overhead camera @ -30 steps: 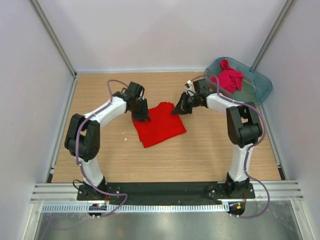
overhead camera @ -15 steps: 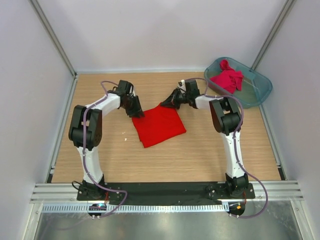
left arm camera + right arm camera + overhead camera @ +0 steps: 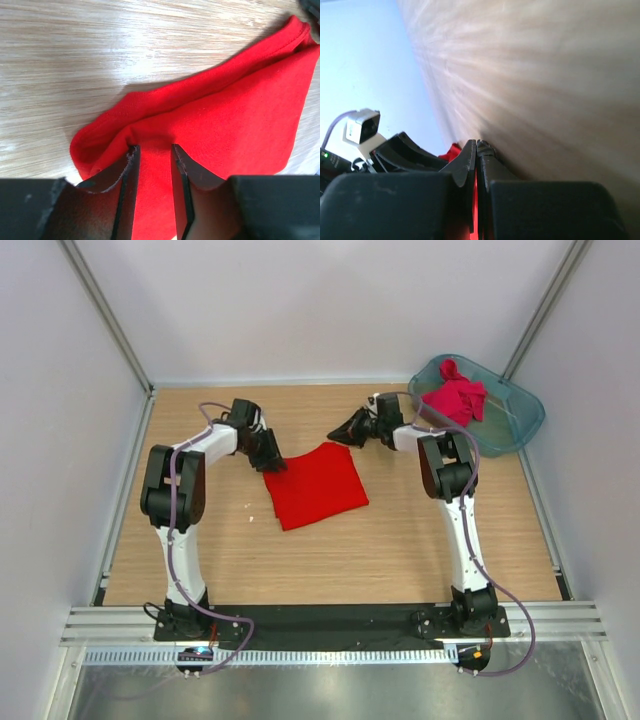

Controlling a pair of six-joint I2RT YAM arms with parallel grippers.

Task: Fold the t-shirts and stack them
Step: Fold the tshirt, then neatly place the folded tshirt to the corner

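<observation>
The bright red t-shirt (image 3: pixel 318 485) lies folded into a rough square in the middle of the table. My left gripper (image 3: pixel 272 462) sits at the shirt's left corner. In the left wrist view its fingers (image 3: pixel 131 165) stand a little apart, with the red t-shirt (image 3: pixel 240 100) beneath them. My right gripper (image 3: pixel 337 436) lies low at the shirt's far corner, shut. In the right wrist view a sliver of red cloth (image 3: pixel 451 150) shows beside and between its closed jaws (image 3: pixel 477 143). The darker crimson t-shirt (image 3: pixel 455 398) lies crumpled in the tub.
A translucent teal tub (image 3: pixel 520 425) stands at the back right corner of the wooden table (image 3: pixel 400 540). White walls close the table in on three sides. A small white fleck (image 3: pixel 250 505) lies left of the red shirt.
Both grippers have moved toward the back of the table, the right one furthest. The red shirt's far corner has shifted a little to the left and its outline is squarer.
</observation>
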